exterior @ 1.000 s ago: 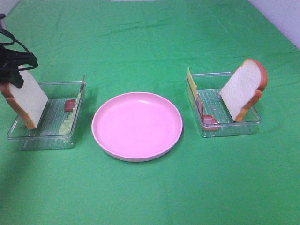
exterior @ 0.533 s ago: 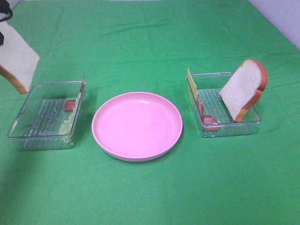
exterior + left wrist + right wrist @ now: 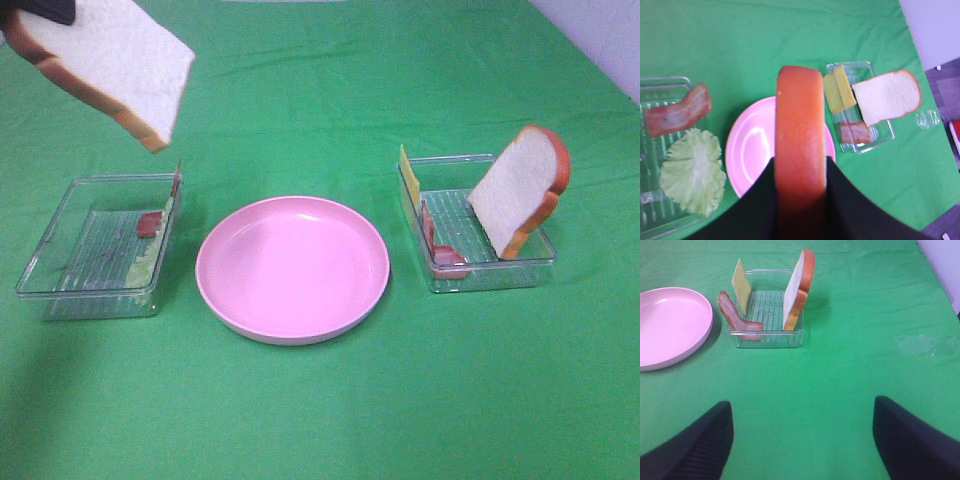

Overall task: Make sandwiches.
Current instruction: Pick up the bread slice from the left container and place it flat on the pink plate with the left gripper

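green cloth [image 3: 320, 100] | 2 trays [image 3: 95, 300] | 1 plate [image 3: 292, 268] | 2 bread slices [image 3: 110, 60] | 2 bacon strips [image 3: 677, 112]

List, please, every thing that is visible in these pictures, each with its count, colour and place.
cloth: one, green, under everything.
plate: one, pink, middle of the cloth, bare.
trays: two, clear plastic; left tray left of the plate, right tray right of it.
bread slices: two, white with orange-brown crust; one lifted in the air at the left, the other leaning in the right tray.
lettuce leaf: one, pale green, left tray.
bacon strips: two, pink-red; one in the left tray, the other in the right tray.
cheese square: one, yellow, upright in the right tray.
left fingers: black, shut on the lifted bread slice.
right fingers: black, open, over bare cloth.
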